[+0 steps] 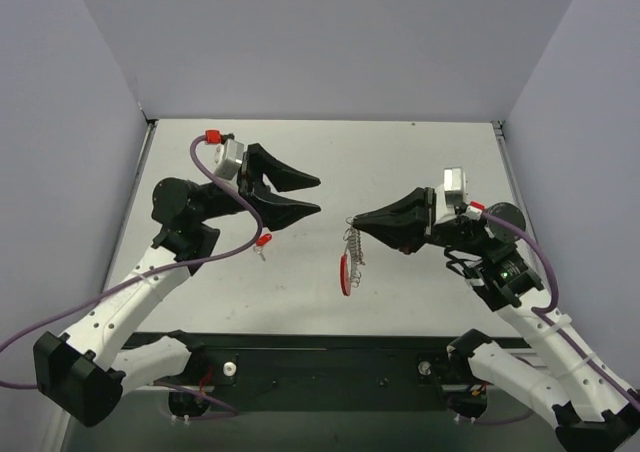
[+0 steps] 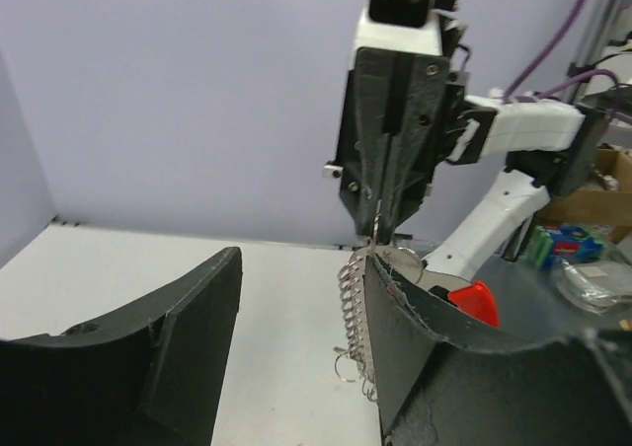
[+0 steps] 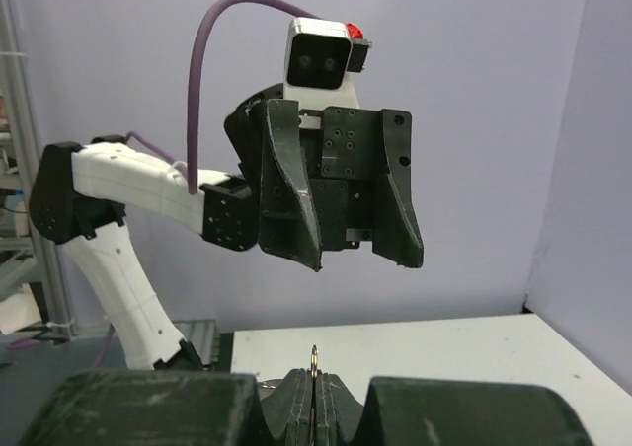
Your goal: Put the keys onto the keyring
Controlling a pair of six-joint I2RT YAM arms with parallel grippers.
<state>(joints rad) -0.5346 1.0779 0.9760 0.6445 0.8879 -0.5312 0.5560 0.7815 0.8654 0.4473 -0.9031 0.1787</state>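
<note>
Overhead only — key (image 1: 263,242) on table (image 1: 420,152) | left pincer (image 1: 318,194) wide | right pincer (image 1: 353,221) grips keyring (image 1: 349,262)

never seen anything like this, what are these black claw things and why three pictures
These are two robot arms bolted at the near edge of a white table. One picture looks down from above; the other two come from a camera on each wrist, so each shows the opposite arm.

The left hand has its two black fingers spread apart and holds nothing. The right hand is pinched shut on the keyring, a silvery beaded chain joined to a curved red band, which dangles from its tip above the table.

On the table beside the left arm lies the key, tiny with a red head. It is not on the ring yet.
</note>
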